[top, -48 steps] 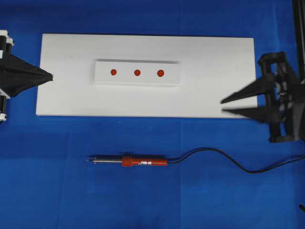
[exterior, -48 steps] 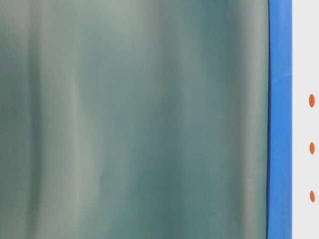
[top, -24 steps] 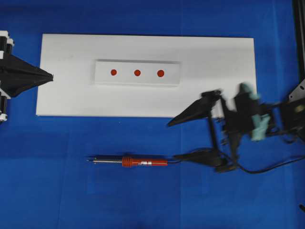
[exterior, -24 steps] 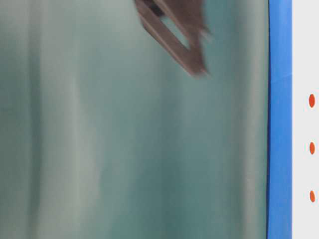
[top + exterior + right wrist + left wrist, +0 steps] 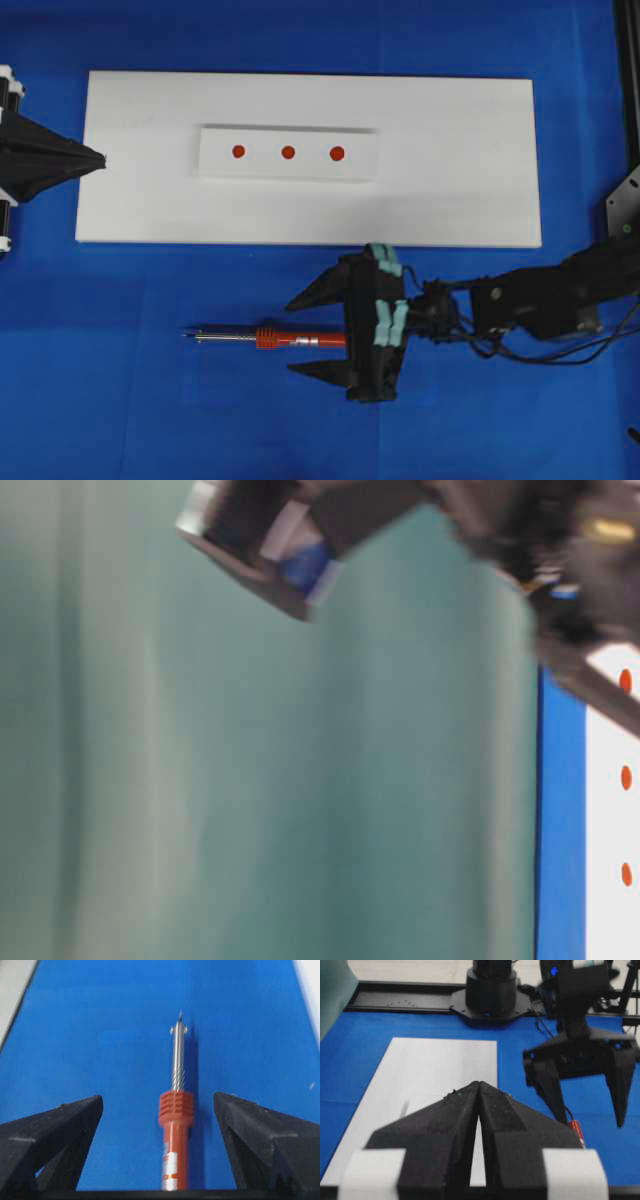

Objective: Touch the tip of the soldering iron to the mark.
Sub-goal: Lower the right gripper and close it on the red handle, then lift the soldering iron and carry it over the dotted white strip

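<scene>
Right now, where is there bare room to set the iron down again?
Free: blue mat left of the tip, white board right of the raised strip. Crowded: around the soldering iron, straddled by the open right claw.

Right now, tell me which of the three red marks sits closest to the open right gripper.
The rightmost red mark on the small white block. It lies nearest the right gripper straddling the soldering iron; the middle mark and left mark sit farther left.

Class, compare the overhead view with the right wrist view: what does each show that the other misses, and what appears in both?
Only overhead: the white board, three red marks and the shut left gripper. Only right wrist: the needle-fine tip close up. Both: the soldering iron lying on the blue mat between the open right gripper's fingers, ungrasped.
</scene>
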### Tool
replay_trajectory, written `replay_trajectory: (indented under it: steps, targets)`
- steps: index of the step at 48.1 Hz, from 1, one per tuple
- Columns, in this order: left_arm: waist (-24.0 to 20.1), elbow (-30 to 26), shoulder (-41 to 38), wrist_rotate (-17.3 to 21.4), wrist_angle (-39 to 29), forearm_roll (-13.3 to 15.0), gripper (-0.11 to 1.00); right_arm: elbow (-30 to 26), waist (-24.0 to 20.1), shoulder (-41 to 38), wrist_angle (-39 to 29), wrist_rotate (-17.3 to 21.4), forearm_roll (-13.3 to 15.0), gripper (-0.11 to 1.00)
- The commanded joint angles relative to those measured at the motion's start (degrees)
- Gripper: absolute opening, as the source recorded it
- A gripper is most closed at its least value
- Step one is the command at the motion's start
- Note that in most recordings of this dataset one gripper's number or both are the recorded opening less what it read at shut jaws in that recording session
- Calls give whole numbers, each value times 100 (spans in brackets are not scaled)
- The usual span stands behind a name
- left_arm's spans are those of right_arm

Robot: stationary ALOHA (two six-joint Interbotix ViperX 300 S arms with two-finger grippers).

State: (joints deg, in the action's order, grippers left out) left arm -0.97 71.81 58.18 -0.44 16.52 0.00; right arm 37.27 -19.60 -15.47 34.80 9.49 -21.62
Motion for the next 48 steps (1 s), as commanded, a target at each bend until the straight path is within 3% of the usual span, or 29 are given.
replay_trajectory:
  steps: [1, 14, 25, 29, 35, 39, 48]
  targets:
    - [-18, -62, -18, -9, 26, -9, 0, -158, -70, -123, 176, -9, -193, 85]
    - [-18, -53, -9, -9, 26, -9, 0, -422, -149, -773, 264, -9, -457, 85]
    - [-18, -53, -18, -26, 26, -9, 0, -431, -167, -861, 290, -70, -562, 81]
    - [-18, -53, -18, -26, 18, -18, 0, -431, -167, -861, 281, -185, -562, 67]
    - [-18, -53, -9, -26, 26, -9, 0, -431, -167, -861, 272, -308, -562, 29]
    - [-18, -53, -18, -26, 26, -9, 0, -439, -167, -861, 264, -325, -562, 10]
    - [-18, -53, -9, -26, 18, -18, 0, -448, -167, -861, 264, -325, -562, 6]
